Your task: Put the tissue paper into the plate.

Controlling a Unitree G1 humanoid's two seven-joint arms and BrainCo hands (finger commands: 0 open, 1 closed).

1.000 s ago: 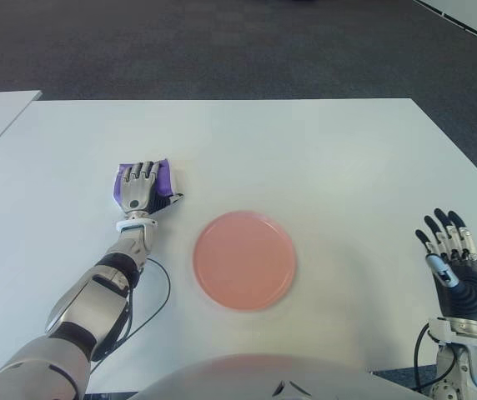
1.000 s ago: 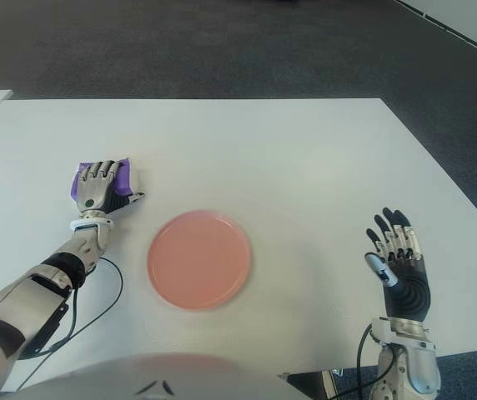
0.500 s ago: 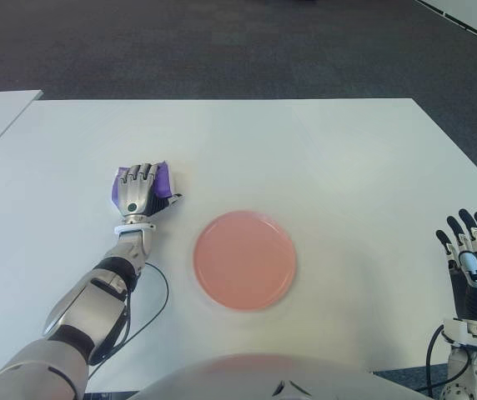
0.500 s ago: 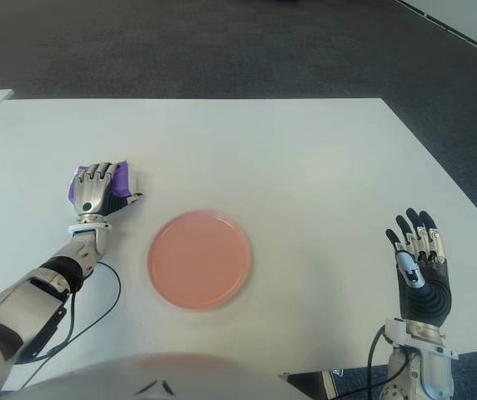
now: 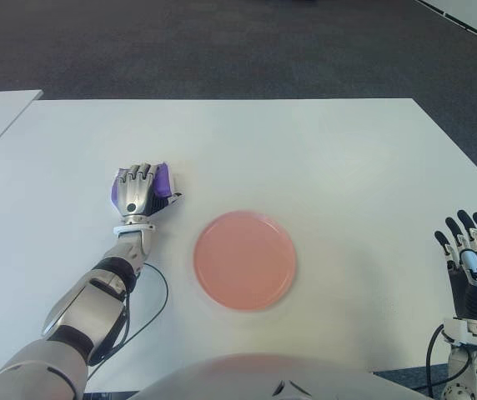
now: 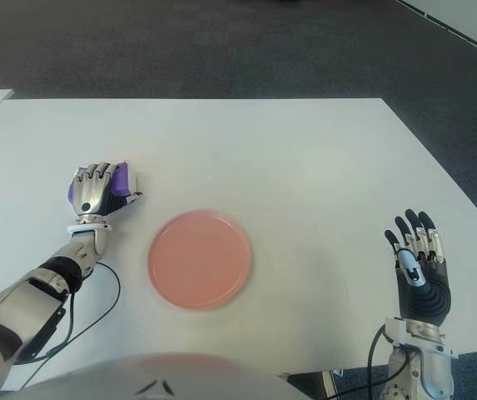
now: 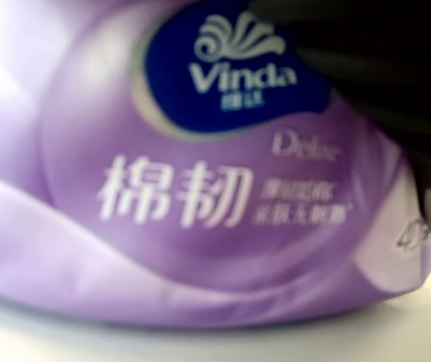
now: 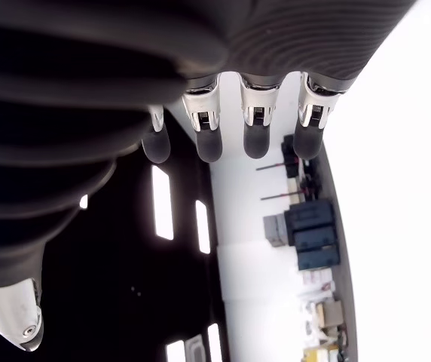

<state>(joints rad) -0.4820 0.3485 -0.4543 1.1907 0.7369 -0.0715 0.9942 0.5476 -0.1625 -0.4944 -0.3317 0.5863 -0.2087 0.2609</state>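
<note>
The robot's left hand [image 5: 138,190] curls its metal fingers over a purple plastic pack of tissue paper [image 7: 200,188] lying on the white table [image 5: 305,150], left of and slightly beyond the round pink plate [image 5: 244,260], which holds nothing. The pack sits near the plate, not touching it. At the table's near right corner, the right hand [image 5: 472,271] is raised with fingers spread, gripping nothing.
</note>
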